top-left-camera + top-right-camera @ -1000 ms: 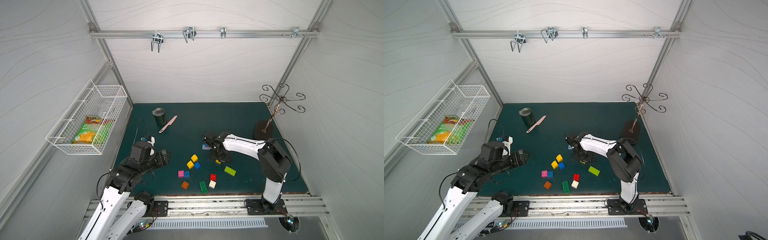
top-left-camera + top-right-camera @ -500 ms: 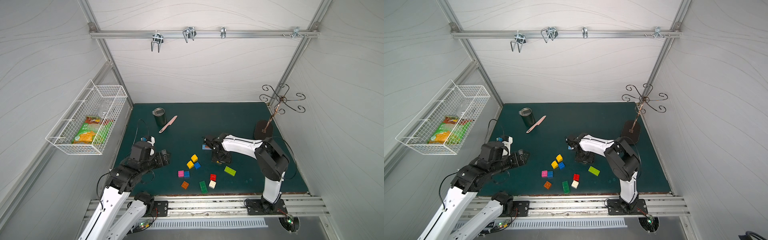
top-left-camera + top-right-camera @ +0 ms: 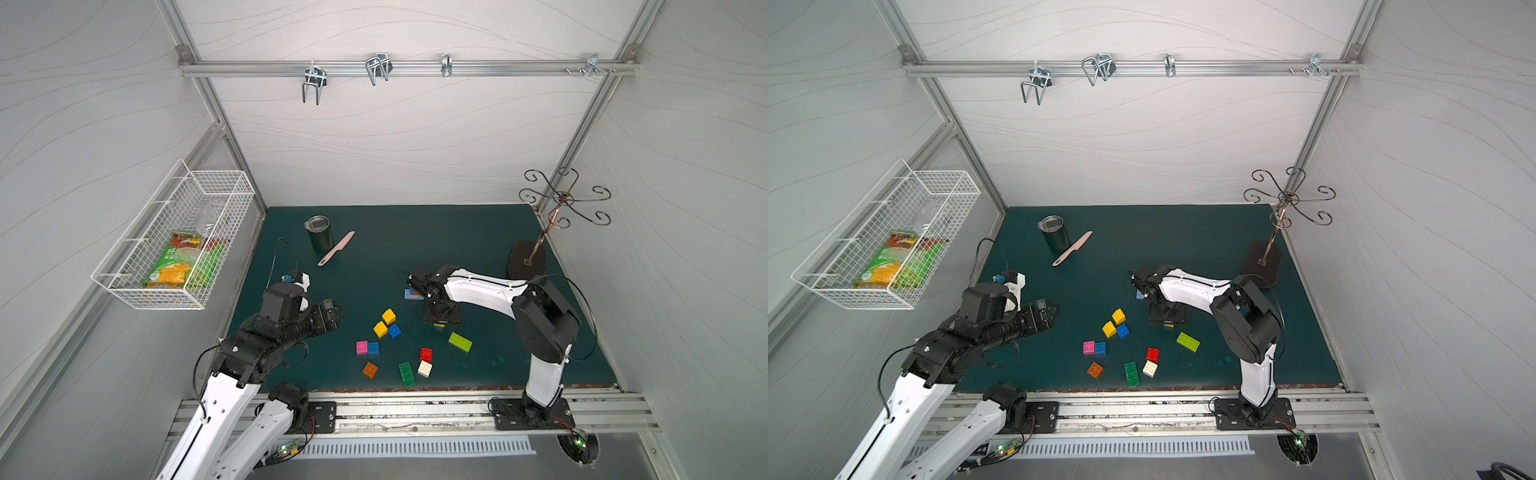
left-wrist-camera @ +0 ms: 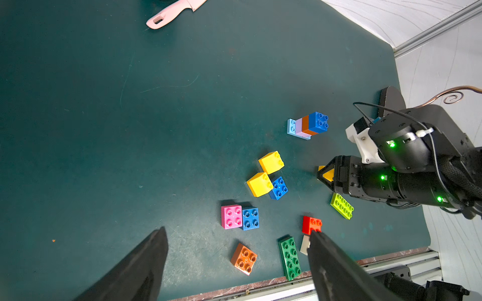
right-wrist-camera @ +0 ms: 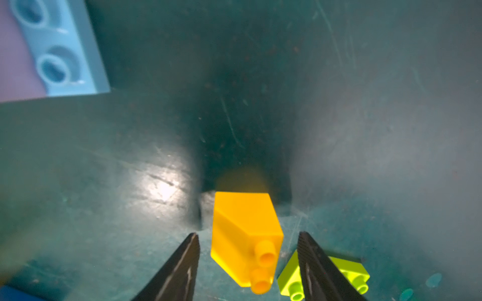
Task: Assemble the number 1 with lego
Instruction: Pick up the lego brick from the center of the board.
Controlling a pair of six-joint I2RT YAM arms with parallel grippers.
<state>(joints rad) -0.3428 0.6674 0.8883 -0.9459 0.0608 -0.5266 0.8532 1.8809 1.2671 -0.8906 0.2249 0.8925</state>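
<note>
Item, right pincer (image 5: 247, 234): pointing down at the green mat (image 3: 415, 249); fingers parted on either side of a yellow brick (image 5: 242, 216), with a thin gap showing at each flank, so nothing is pinched; the brick seems to lie on its side, studs turned towards the wrist, though the close view is blurred.

Item, lime brick (image 5: 349, 271): long, flat on the mat, just outside one finger of that pincer.

Item, stack (image 4: 309, 125): light blue base, then lilac, orange and blue; near the right pincer, on the side away from the lime brick.

Item, left pincer (image 4: 237, 231): held above the mat; fingers spread wide, holding nothing.

Item, loose bricks on the mat, between the two pincers: upper yellow square (image 4: 271, 161) and lower yellow square (image 4: 259, 183) clustered with a blue square (image 4: 279, 187); pink square (image 4: 230, 216) flush against a second blue square (image 4: 250, 218); orange square (image 4: 243, 258), green brick (image 4: 289, 256), red square (image 4: 311, 224) and white square (image 4: 304, 245) nearest the mat's front edge, red just beside white.
</note>
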